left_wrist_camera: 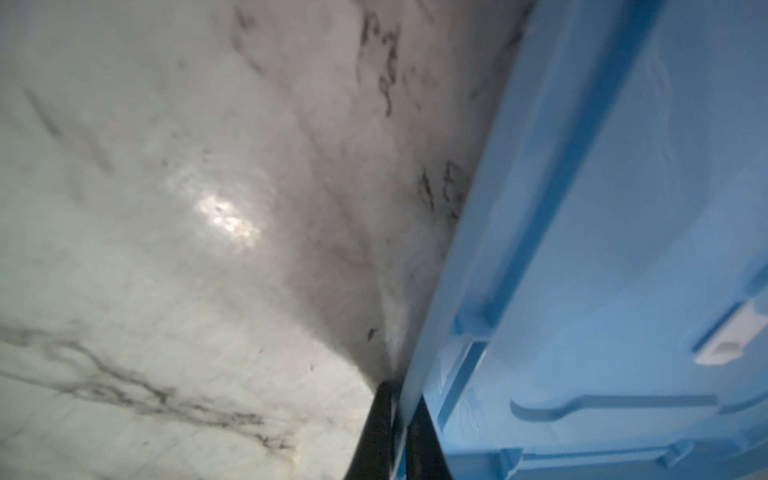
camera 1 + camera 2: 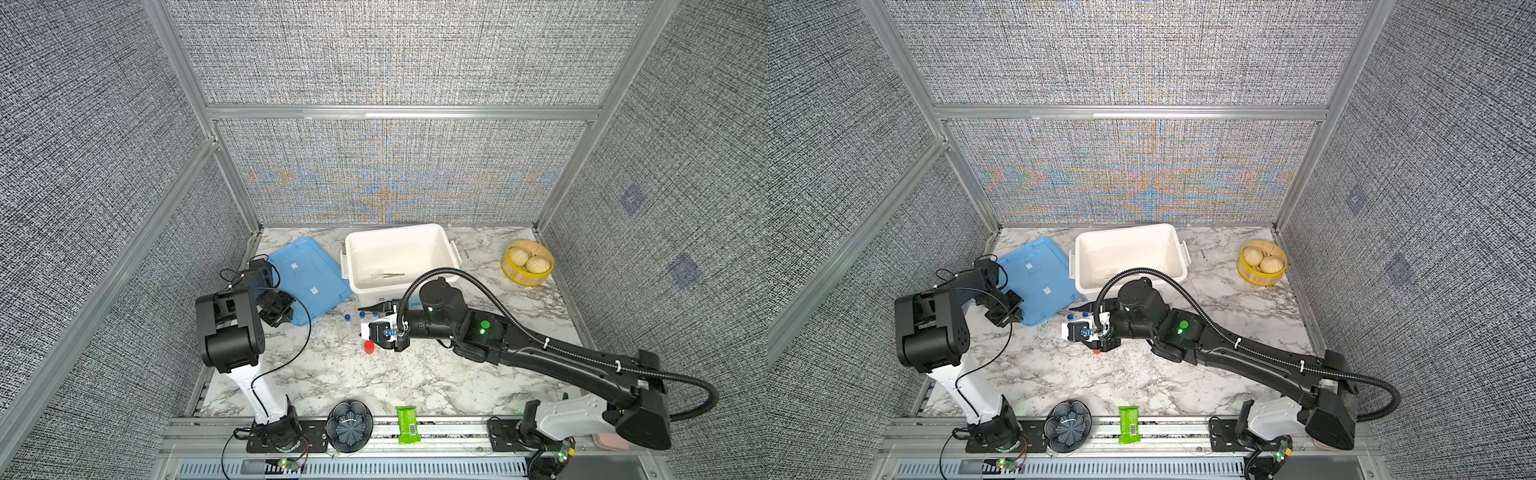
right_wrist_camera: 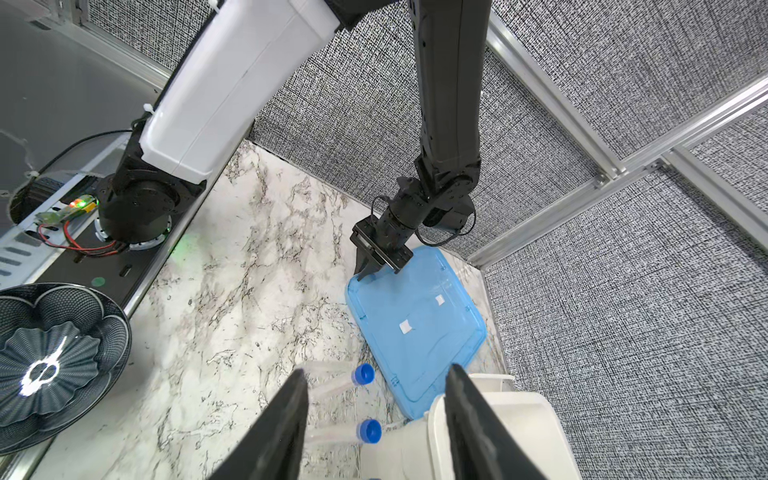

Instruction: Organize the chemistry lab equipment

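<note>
Right hand spread, empty, hanging over slender clear blue-capped tubes lying on marble counter just in front of white plastic bin; caps toward bin, long axes roughly finger to finger, so probably a wrist turn before closing; right arm nearer. Left hand clenched on rim of flat blue plastic lid. Third tube hidden under the hand; clear bodies barely readable.

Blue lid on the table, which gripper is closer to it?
Left. The left gripper is shut on the blue lid's edge. The right gripper hangs open above the blue-capped tubes, just off the lid's corner by the white bin.
</note>
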You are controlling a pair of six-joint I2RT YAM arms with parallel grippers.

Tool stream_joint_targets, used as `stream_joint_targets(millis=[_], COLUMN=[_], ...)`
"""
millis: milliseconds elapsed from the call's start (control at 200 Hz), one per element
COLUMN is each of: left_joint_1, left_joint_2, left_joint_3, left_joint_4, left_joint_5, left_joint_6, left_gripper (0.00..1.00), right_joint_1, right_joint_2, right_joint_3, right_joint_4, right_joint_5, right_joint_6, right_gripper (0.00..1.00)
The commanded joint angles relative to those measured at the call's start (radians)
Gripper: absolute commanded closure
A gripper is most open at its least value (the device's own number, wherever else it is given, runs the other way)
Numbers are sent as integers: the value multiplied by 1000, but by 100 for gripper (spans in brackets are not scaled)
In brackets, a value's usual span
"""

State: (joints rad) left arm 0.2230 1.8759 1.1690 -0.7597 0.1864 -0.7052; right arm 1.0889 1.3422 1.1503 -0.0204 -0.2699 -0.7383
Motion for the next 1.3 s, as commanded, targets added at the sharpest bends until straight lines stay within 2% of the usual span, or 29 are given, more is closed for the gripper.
stream_joint_targets(millis=[0,245,460,635,890,1045,1296], left_joint_1=[1,0,0,0,0,2,3], left_joint_2=[11,-84,-197,-244,-302,-322,-360], left_joint_3=[-27,-14,11,19,62,73,113], left_joint_4=[23,-39,-141,-198,-307,-332,-412], left_joint_5=[-54,-29,26,148,160,183,200], left_joint_6=[-82,-95,-100,-103,-83,-90,-88], left_gripper=[100,100,100,100,100,100,100], right_joint_1=[0,12,97,131,138,132,117], right_joint_2=[11,126,311,527,816,907,999], right_joint_3=[4,50,207,347,592,703,747], right_joint_4=[8,-13,-98,-52,-13,-24,72], right_joint_5=[-9,-18,9,172,411,463,563], right_joint_6=[-7,-39,-147,-225,-345,-434,-568], right_gripper=[48,41,41,39,35,36,38])
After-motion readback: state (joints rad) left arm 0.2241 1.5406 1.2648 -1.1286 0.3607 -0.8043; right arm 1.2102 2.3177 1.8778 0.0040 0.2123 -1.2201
